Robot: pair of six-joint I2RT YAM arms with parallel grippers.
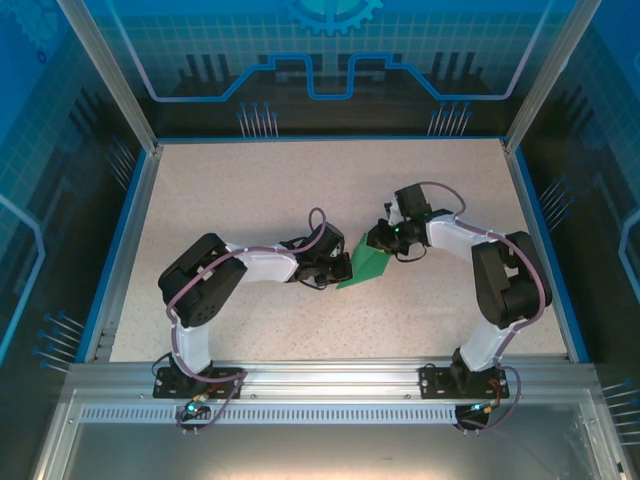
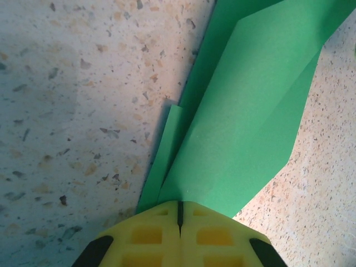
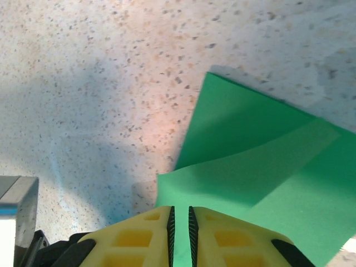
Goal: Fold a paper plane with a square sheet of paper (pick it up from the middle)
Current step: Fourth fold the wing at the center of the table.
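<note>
The green sheet of paper (image 1: 362, 266), creased into a narrow pointed shape, sits mid-table between my two grippers. My left gripper (image 1: 343, 270) is shut on its near left edge. In the left wrist view the yellow jaws meet at the left gripper (image 2: 179, 207), and the folded paper (image 2: 245, 111) runs away from them with a thin flap on its left. My right gripper (image 1: 380, 240) is closing on the far right end. In the right wrist view the right gripper (image 3: 179, 214) has its jaws a narrow slit apart, with the paper (image 3: 261, 161) showing through that slit.
The speckled tabletop (image 1: 250, 200) has a blue rim (image 1: 130, 230) on both sides and glass walls behind. Both arms bend inward toward the middle, with bare table at the back and on the far left.
</note>
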